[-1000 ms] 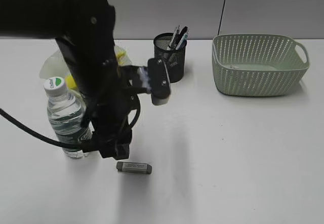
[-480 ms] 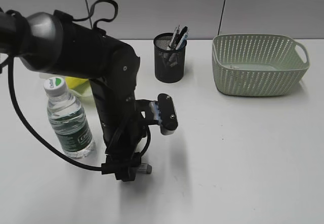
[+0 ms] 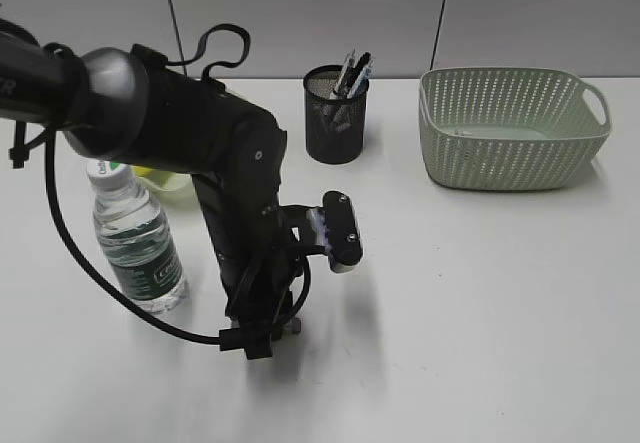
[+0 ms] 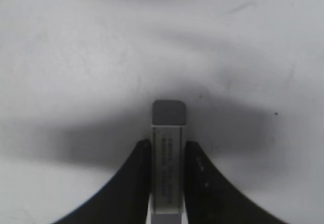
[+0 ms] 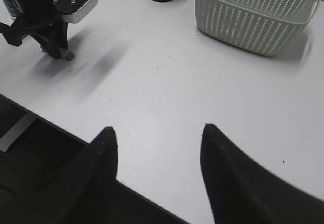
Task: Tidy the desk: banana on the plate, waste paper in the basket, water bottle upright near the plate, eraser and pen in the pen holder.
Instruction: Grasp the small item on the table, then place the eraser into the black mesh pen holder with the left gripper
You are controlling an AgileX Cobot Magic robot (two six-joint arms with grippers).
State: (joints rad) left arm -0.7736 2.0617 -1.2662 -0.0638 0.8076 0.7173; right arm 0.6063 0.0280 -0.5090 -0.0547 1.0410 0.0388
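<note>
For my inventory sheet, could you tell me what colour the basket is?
The basket is pale green, clearest in the exterior view.

A white table (image 3: 480,303) is carrying everything. A water bottle (image 3: 135,238) is standing upright on it at the left, with a plate (image 3: 165,181) lying just behind it. A black mesh pen holder (image 3: 336,113) is sitting near the back edge, and a pale green basket (image 3: 512,128) is resting to its right. A grey eraser (image 4: 168,153) is held in the left gripper.

one water bottle (image 3: 133,238), one eraser (image 4: 168,153), one pen holder (image 3: 336,113), one basket (image 3: 512,128), two grippers
</note>
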